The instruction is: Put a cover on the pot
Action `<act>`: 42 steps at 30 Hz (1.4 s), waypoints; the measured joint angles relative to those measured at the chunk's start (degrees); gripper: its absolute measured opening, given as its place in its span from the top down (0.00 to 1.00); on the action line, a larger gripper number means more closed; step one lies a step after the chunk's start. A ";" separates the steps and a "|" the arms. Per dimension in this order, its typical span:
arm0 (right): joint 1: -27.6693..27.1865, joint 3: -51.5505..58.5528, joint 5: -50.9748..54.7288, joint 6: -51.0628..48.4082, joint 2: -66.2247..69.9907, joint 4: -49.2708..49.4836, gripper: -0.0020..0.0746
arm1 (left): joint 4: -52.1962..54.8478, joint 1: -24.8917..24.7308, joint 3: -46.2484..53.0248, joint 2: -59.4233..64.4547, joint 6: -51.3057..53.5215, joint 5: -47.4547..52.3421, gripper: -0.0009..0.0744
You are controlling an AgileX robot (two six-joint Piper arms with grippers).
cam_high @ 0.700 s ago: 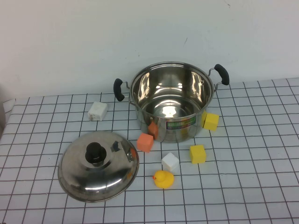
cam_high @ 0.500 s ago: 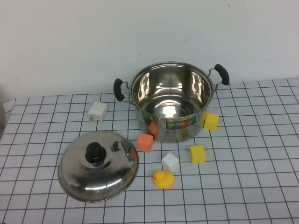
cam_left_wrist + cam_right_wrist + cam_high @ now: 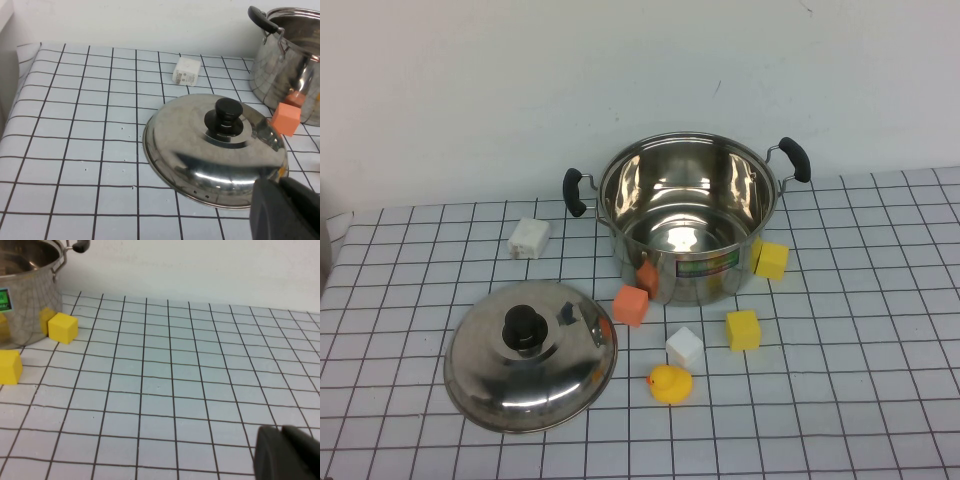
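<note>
— Where is the pot (image 3: pixel 688 215)?

— At the back of the table (image 3: pixel 880 400), open on top, empty inside. The lid (image 3: pixel 530 355) lies flat in front of it, to the left, well apart. An orange block (image 3: pixel 630 305) sits between them.

— How will the lid feel?

— Hard, shiny and slippery, I think, and a bit heavy. Best to grab the black knob (image 3: pixel 524 328) — it sticks up in the middle.

— And the claws?

— The left gripper (image 3: pixel 285 210) waits near the lid's edge; the right gripper (image 3: pixel 287 452) is over bare table, far from the pot. Neither holds anything, and both are closed.
</note>
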 joint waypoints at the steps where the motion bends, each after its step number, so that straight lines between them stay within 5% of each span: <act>1: 0.00 0.00 0.00 0.00 0.00 0.00 0.96 | 0.00 0.00 0.00 0.00 0.00 0.00 0.99; 25: 0.00 0.00 0.00 0.00 0.00 0.00 0.96 | -0.03 0.00 0.11 0.00 0.00 -2.51 0.99; 42: 0.00 0.00 0.00 0.00 0.00 0.00 0.96 | -0.93 0.00 0.24 -0.10 -3.35 -46.03 0.99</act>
